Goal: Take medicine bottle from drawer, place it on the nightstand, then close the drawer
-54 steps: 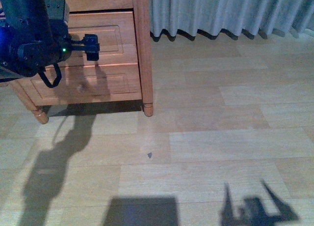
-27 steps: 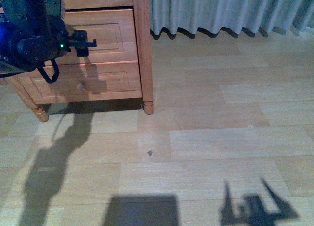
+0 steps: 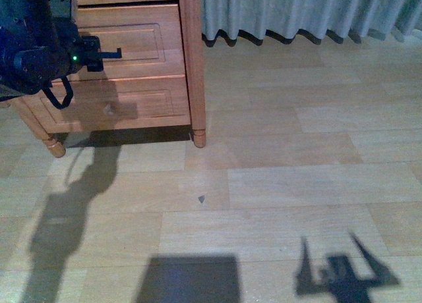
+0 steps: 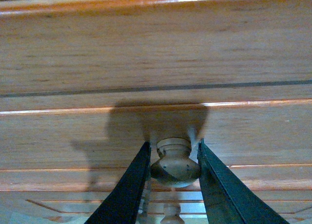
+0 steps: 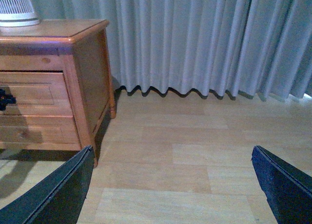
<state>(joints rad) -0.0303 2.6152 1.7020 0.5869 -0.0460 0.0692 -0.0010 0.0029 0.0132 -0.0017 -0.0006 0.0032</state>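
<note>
The left gripper [image 4: 173, 146] is clamped, one finger each side, on the round knob [image 4: 174, 169] of the upper drawer [image 4: 146, 121], set in the nightstand [image 3: 188, 66] above the lower drawer [image 3: 155, 102] (two drawers, one knob each). The right gripper [image 5: 171, 151] hangs spread wide over the floor [image 5: 195, 175], well apart from them. Only the right wrist view shows the one white ribbed device [image 5: 17, 9] near the back edge of the nightstand top, only the left wrist view the grip

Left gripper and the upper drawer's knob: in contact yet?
Touching. The left wrist view shows the left gripper straddling the knob, with both jaws against its widest part and no gap visible on either side.
</note>
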